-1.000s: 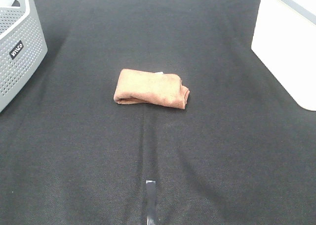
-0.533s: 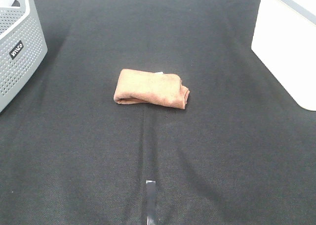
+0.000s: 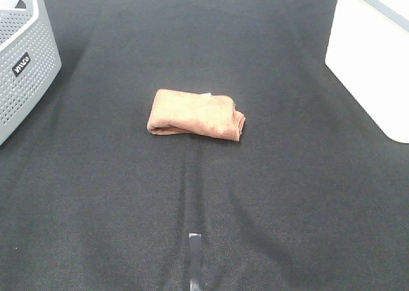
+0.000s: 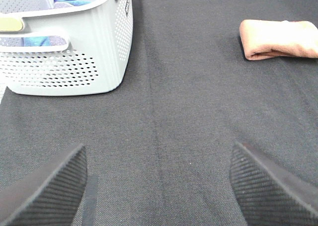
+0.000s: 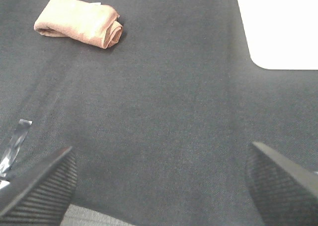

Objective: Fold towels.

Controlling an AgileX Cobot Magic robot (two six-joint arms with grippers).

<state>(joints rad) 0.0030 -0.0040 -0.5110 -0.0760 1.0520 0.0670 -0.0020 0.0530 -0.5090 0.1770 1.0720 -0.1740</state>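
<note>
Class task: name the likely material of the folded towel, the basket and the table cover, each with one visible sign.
Towel: soft terry-like cloth, matte, fuzzy nap.
Basket: probably moulded plastic, pale grey, smooth with regular perforations.
Table cover: dark woven fabric, matte, fine weave texture.

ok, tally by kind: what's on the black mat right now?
Folded reddish-brown terry-cloth towel: 1
Grey perforated plastic basket: 1
White box at the mat's right edge: 1
Strip of silvery tape: 1
Total: 4
</note>
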